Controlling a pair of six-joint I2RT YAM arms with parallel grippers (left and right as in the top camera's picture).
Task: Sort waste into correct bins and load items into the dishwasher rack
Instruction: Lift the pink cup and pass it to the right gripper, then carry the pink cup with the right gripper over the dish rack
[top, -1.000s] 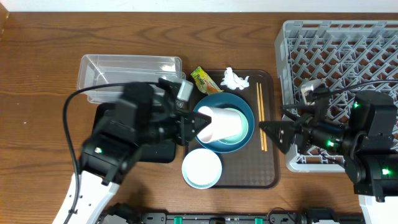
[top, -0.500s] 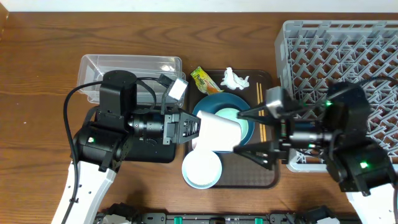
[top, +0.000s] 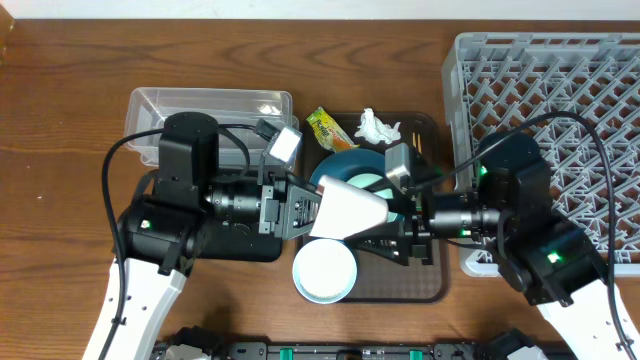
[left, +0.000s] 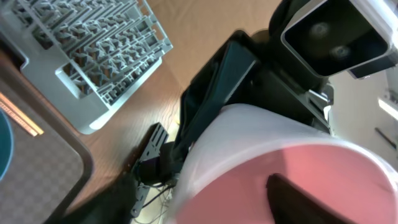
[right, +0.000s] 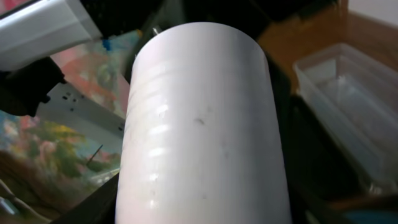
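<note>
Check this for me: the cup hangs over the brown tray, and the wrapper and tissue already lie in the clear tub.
One part is wrong. The cup does hang over the brown tray, but the wrapper and tissue lie at that tray's back edge, not in the clear tub. The overhead view shows it.

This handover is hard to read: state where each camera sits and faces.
Overhead: above the table, looking down; left arm and right arm meet at the cup over the brown tray.
Left wrist: faces right into the cup's mouth, rack and right arm beyond; own fingers unclear.
Right wrist: faces left along the cup's side, clear tub beyond; own fingers unclear.
Shared: all show the cup.
</note>
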